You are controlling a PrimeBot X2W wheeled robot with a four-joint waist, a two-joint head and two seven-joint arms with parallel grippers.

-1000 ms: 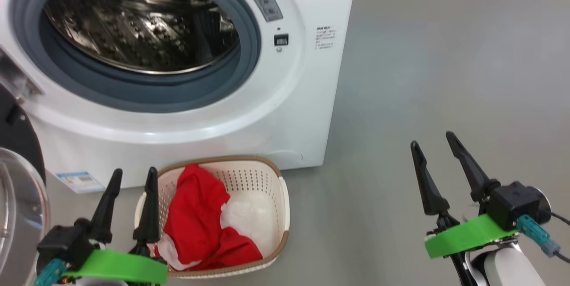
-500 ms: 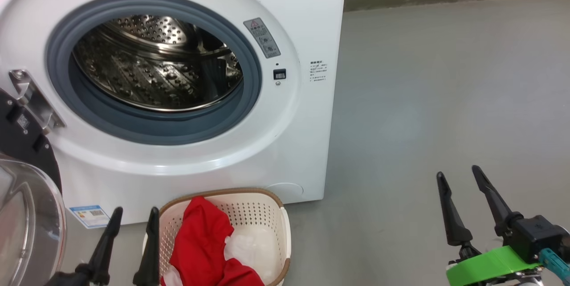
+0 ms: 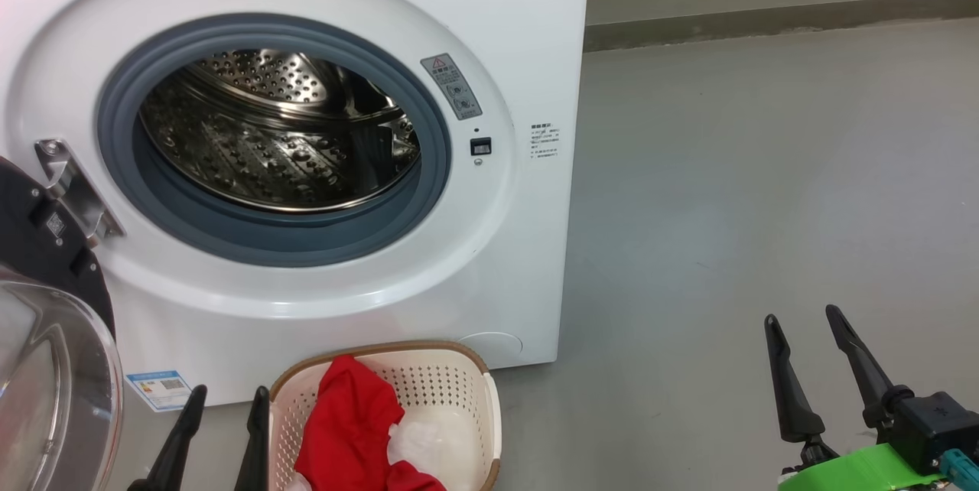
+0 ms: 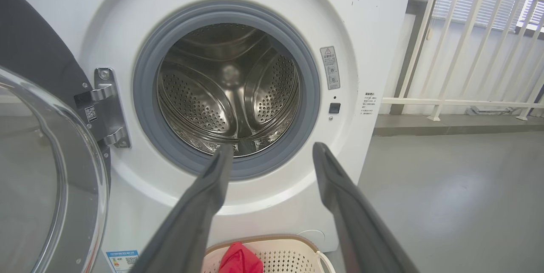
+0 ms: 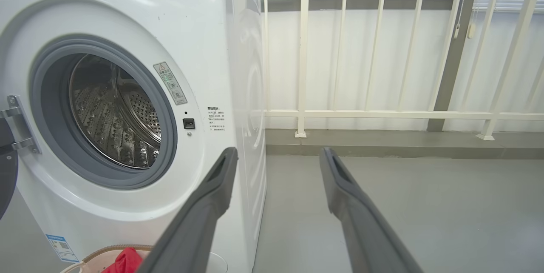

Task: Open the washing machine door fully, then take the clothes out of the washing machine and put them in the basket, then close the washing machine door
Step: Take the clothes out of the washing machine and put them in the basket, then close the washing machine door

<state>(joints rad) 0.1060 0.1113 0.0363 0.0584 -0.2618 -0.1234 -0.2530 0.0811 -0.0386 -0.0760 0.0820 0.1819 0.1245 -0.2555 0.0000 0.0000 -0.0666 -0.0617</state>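
Glass bowl, glossy black rim: the washing machine door (image 3: 53,369) stands swung open at the far left, hung on a metal hinge (image 3: 73,189) at the left of the opening.

Handling (judged): rigid and fairly heavy, and it should pivot freely on the hinge. The rim looks slippery and the bulging glass offers nothing to pinch. Best contact is a flat push on the rim, on the side away from the hinge. That edge is cut off by the frame, so the exact spot cannot be fixed. The latch probably needs a firm last press.

Drum (image 3: 275,139) of the washing machine (image 3: 528,40): bare perforated steel inside the grey rubber ring (image 3: 229,242), no fabric seen. The red-and-white clothes (image 3: 348,430) lie in the cream basket (image 3: 459,391), on the floor close against the machine's front. Unloading looks done; closing the door is what is left.

Left gripper (image 3: 227,399): fingers spread, empty, low before the machine, between door and basket. The door glass is just to its left, apart from it. In the left wrist view the fingers point at the lower ring.

Right gripper (image 3: 803,317): spread, empty, over bare floor to the right of the machine, well apart from the door.
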